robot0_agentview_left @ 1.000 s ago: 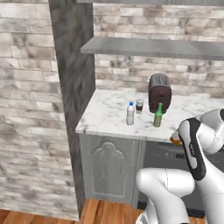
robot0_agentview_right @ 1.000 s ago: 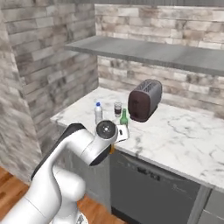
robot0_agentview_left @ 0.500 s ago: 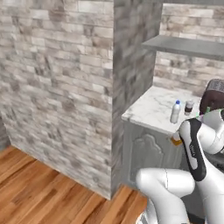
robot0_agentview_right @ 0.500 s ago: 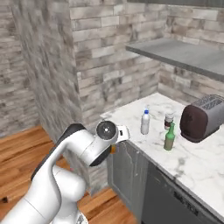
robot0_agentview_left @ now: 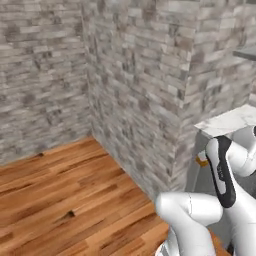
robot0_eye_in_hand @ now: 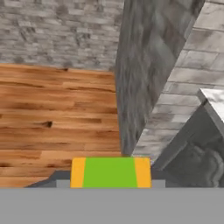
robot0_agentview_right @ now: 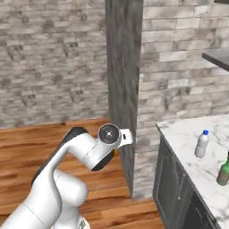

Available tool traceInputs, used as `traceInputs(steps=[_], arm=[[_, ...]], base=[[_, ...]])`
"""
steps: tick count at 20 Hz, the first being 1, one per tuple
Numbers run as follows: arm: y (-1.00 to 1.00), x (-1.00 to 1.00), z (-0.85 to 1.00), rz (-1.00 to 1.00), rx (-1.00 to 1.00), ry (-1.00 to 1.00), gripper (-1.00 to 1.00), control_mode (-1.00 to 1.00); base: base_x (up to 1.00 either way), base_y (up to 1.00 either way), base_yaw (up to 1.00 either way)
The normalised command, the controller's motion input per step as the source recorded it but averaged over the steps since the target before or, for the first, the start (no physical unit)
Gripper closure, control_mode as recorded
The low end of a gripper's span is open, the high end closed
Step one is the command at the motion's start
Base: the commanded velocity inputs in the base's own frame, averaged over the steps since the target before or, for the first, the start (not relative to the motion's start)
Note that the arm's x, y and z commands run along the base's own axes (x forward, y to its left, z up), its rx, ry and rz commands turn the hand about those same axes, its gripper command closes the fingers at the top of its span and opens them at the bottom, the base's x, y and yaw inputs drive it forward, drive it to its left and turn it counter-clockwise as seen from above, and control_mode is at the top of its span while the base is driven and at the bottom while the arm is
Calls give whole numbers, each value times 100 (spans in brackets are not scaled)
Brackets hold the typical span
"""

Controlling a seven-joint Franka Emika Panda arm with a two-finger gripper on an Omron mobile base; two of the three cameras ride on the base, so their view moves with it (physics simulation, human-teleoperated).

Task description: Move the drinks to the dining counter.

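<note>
My gripper (robot0_eye_in_hand: 111,178) is shut on the orange carton (robot0_eye_in_hand: 111,171), an orange box with a green face that sits low between the fingers in the hand view. A corner of the orange carton (robot0_agentview_left: 201,160) peeks out beside my arm in the left base view. The clear water bottle (robot0_agentview_right: 201,144) with a blue cap stands upright on the marble worktop (robot0_agentview_right: 179,132). The green glass bottle (robot0_agentview_right: 223,171) stands to its right, cut by the picture's edge. The dining counter is out of view.
A dark grey pillar (robot0_agentview_right: 124,67) and a brick wall (robot0_agentview_left: 150,75) stand close ahead of the arm. Wood floor (robot0_agentview_left: 60,195) stretches open to the left. Grey cabinet fronts (robot0_agentview_right: 172,183) sit under the worktop.
The whole picture has swung: the base has turned left, so the worktop and bottles slid to the right edge and wood floor came into view. The carton stays in my grip.
</note>
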Motion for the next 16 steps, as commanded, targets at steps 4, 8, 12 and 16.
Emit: traceInputs(steps=[4,8,12,16], arm=[[0,0,0,0,0,0,100,100],[0,0,0,0,0,0,100,100],[0,0,0,0,0,0,100,100],[0,0,0,0,0,0,100,100]], base=[[-62,0,76],[-66,0,78],[-66,4,77],[-56,9,71]])
